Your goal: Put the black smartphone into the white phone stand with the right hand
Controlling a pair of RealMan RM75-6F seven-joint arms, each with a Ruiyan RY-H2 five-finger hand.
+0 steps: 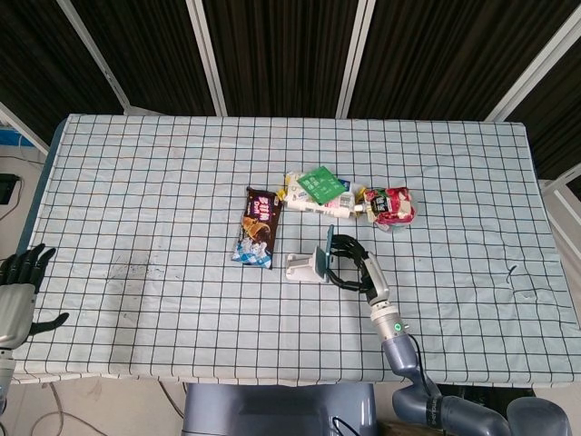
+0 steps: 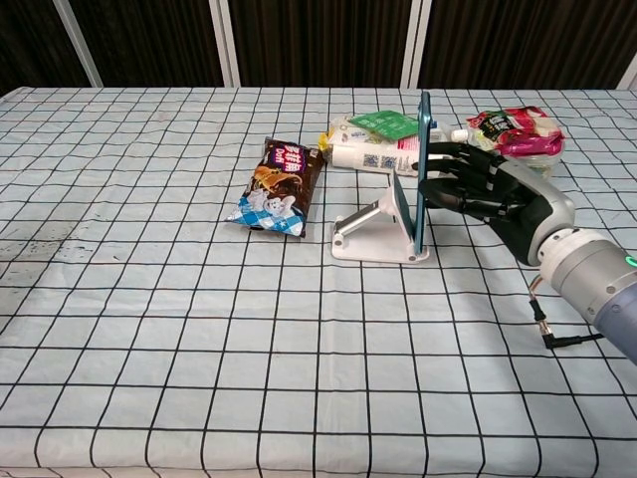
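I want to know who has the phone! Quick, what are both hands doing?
Left hand: open, holding nothing, off the table's edge.
Right hand: gripping the black smartphone, upright at the white phone stand.

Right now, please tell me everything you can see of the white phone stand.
The white phone stand looks like plastic, with a flat base on the checked tablecloth and a sloped support arm. The black smartphone stands upright on edge in it, held from behind by the right hand. A brown snack packet lies apart.
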